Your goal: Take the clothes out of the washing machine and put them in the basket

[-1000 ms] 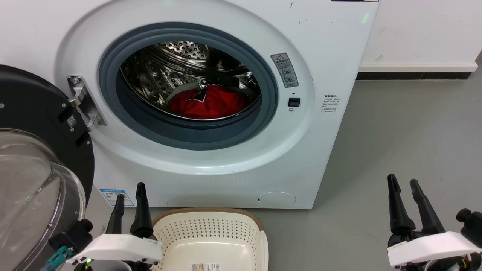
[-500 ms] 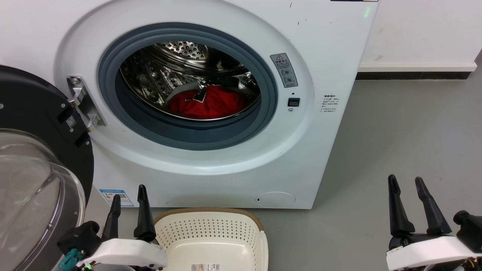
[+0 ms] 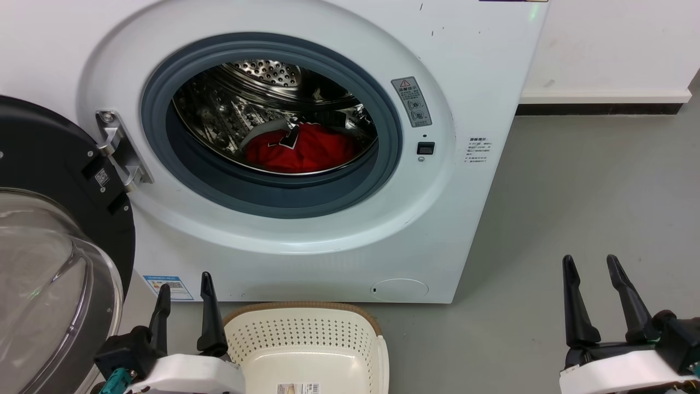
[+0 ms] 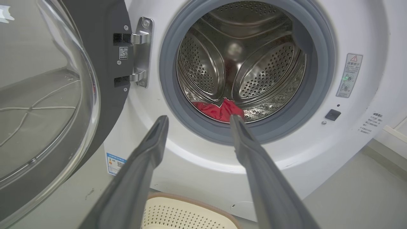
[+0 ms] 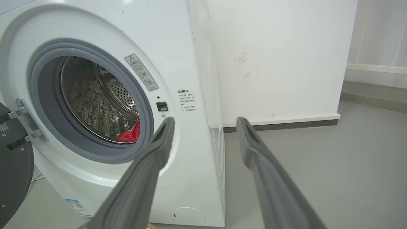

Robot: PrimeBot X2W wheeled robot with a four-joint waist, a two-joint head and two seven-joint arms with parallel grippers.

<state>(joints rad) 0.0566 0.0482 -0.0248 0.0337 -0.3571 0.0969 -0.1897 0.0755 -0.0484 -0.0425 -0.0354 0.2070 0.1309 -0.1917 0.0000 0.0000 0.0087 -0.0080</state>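
The white washing machine [image 3: 470,65] stands with its door swung open to the left. Red clothes [image 3: 306,150] lie at the bottom of its steel drum; they appear too as the red clothes [image 4: 219,109] in the left wrist view and the red clothes [image 5: 130,135] in the right wrist view. On the floor right in front of the machine sits the cream basket [image 3: 306,331], nothing in the part that shows. My left gripper [image 3: 183,284] is open just left of the basket. My right gripper [image 3: 590,265] is open over the floor, right of the machine. Both are empty.
The open glass door [image 3: 49,262] with its black rim bulges out at the left, close to my left arm. Bare grey floor [image 3: 590,180] stretches to the right of the machine, up to a white wall [image 3: 612,44] with a dark baseboard.
Both grippers have turned a little. The right fingers are still wide open. The clothes and basket have not moved.
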